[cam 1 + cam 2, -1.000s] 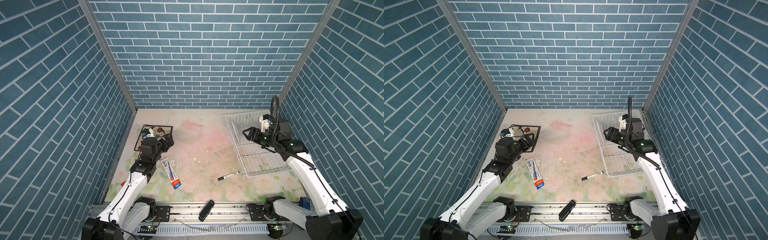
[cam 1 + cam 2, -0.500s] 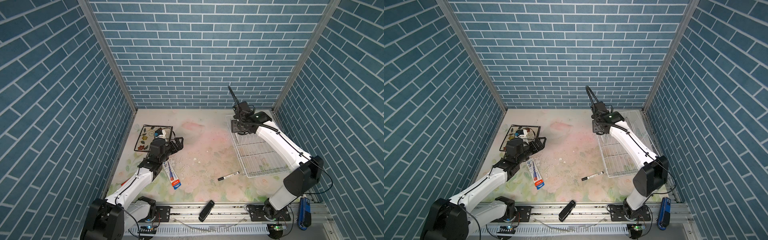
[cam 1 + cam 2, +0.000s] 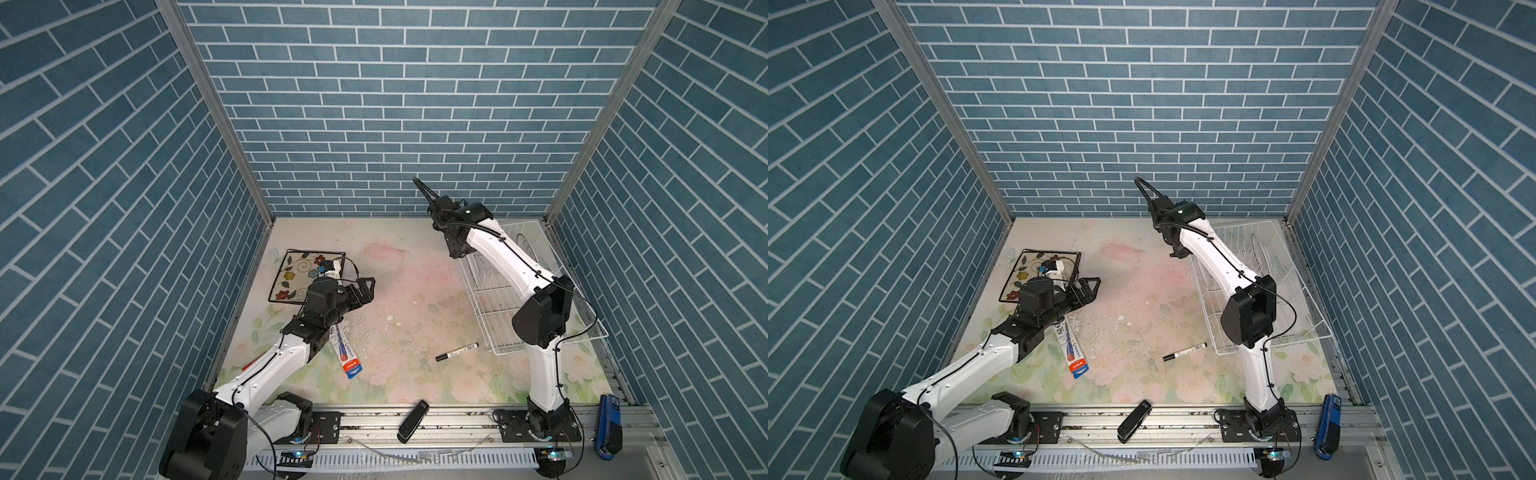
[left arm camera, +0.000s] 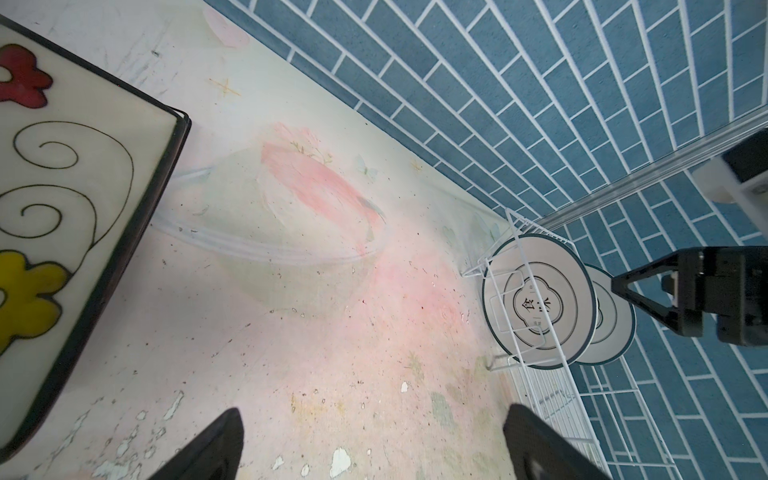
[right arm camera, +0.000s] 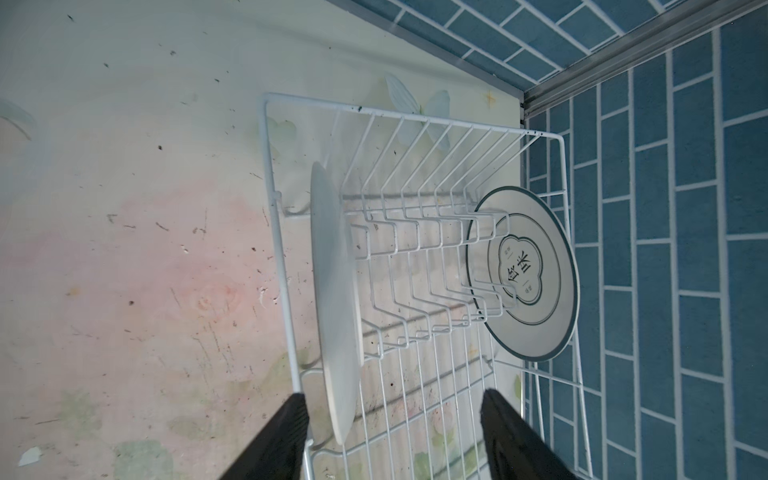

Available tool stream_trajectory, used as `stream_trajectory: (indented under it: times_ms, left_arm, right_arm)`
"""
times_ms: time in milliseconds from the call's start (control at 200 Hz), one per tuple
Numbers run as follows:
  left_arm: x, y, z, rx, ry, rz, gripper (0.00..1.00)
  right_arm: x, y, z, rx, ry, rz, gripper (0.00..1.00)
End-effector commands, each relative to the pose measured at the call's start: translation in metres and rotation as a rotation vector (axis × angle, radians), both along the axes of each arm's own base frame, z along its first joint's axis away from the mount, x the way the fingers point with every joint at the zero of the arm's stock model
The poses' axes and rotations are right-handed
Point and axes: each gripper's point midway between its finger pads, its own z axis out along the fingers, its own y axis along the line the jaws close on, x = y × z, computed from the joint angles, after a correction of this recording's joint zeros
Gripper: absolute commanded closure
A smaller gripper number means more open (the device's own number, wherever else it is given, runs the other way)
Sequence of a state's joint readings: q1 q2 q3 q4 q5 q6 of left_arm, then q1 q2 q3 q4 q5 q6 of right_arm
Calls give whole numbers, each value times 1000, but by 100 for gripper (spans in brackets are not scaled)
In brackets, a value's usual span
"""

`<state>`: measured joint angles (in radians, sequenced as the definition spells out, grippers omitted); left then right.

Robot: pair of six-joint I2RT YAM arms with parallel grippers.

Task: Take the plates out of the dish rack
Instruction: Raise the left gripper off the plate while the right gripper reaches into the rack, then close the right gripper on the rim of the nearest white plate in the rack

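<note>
Badge on the round plate [image 5: 521,274] reads 食味; dark rim; it stands upright in the dish rack [image 5: 415,116], at the end by the side wall; 2nd plate [image 5: 334,299] upright at the prongs' other end, edge-on; left wrist view shows both round. Right gripper [image 5: 395,440] above rack, jaws apart, 2nd plate's rim still beyond them, not pinched. Flowered square plate [image 3: 305,276] flat on table [image 3: 415,291], nothing on it; left gripper [image 3: 365,291] spread wide, empty. Marker [image 3: 456,351] & tube [image 3: 347,357]: print unreadable.

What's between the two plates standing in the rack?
Only empty wire prongs between the edge-on plate and the patterned plate; the right wrist view shows it.
</note>
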<state>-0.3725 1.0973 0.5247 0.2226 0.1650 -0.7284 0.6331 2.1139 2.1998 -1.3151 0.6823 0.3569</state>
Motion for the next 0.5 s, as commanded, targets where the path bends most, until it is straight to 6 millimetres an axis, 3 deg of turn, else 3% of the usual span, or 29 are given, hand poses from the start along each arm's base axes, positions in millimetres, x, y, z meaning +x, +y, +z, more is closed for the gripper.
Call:
stream_trajectory:
  times_ms: [0, 415, 430, 495]
  left_arm:
    - [0, -6, 6, -8, -22, -21, 0]
    - [2, -13, 3, -16, -9, -36, 0]
    - [2, -14, 3, -17, -8, -38, 0]
    - [3, -14, 1, -18, -3, -39, 0]
  right_arm:
    - [-6, -11, 3, -105, 46, 14, 34]
    - [1, 1, -15, -85, 77, 43, 44]
    - [3, 2, -26, -100, 97, 44, 44]
    - [6, 3, -30, -114, 102, 45, 46]
